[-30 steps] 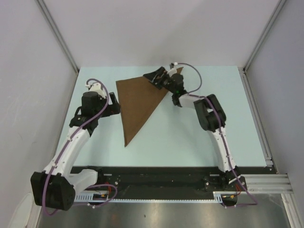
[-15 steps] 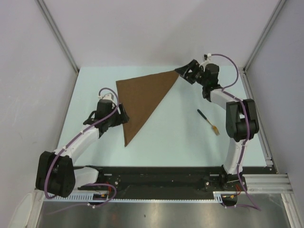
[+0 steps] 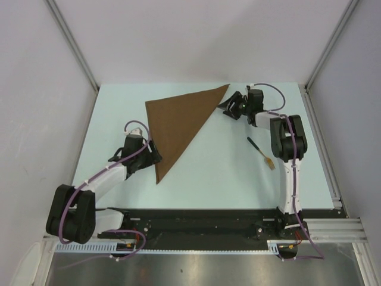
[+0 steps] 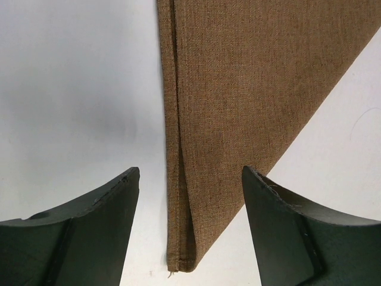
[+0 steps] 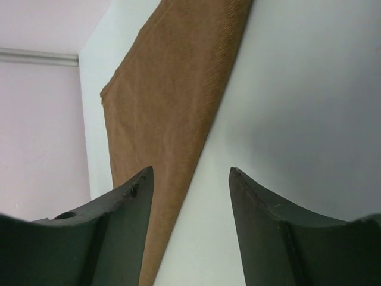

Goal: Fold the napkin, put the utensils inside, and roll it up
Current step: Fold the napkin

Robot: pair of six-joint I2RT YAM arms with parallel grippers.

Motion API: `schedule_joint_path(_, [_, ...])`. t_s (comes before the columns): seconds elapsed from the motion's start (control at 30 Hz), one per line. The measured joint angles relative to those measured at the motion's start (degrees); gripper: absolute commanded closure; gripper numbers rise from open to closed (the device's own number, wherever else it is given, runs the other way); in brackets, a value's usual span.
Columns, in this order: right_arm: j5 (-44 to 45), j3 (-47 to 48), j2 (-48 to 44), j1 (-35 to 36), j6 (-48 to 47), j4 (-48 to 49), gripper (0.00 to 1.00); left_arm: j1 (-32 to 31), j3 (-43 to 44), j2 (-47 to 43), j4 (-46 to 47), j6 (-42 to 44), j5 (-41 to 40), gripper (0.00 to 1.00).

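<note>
Cloth: the plain brown soft cloth napkin (image 3: 175,125) lies flat on the pale blue-green desk (image 3: 226,173), folded into a triangle. One tip points to the near edge, one to the far right, one to the far left.
Fold edge: in the left wrist view two layers show along the napkin's left side, running down to the near tip.
Utensil: the small slim fork with a dark handle and gold tines (image 3: 261,154) lies on the desk to the right of the napkin, well apart from it, tines toward the near right.
Left claw (image 4: 189,176): released, fingers spread wide. It hangs low over the napkin's near tip, which lies between the fingers and is not gripped.
Right claw (image 5: 190,173): released and holding nothing. It sits just beside the napkin's far right tip, with bare desk between the fingers and the cloth edge running past its left finger (image 5: 128,208).
</note>
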Motion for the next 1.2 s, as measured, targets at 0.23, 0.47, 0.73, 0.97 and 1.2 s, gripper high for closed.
schedule_joint_path(0.23, [1.0,6.3,5.5,0.7,1.3,-3.1,0.47,0.6,-0.2,-1.3,0.2,0.0,0.6,0.23])
schedule_joint_path(0.47, [4.6,7.1,5.7,3.3,1.6,-5.3,0.63,2.6,-0.2,-4.7,0.1,0.0,2.4,0.23])
schedule_joint_path(0.73, [6.7,8.1,6.5,5.2,2.0,-5.9,0.69,4.6,-0.1,-8.2,-0.7,0.2,4.7,0.22])
schedule_joint_path(0.97, [6.7,8.9,7.6,5.6,3.1,-4.8,0.66,5.6,0.2,-8.7,-1.0,0.2,6.5,0.22])
schedule_joint_path(1.2, [6.9,10.1,8.2,5.8,2.6,-5.1,0.92,6.1,0.2,-8.7,-1.0,0.2,7.6,0.22])
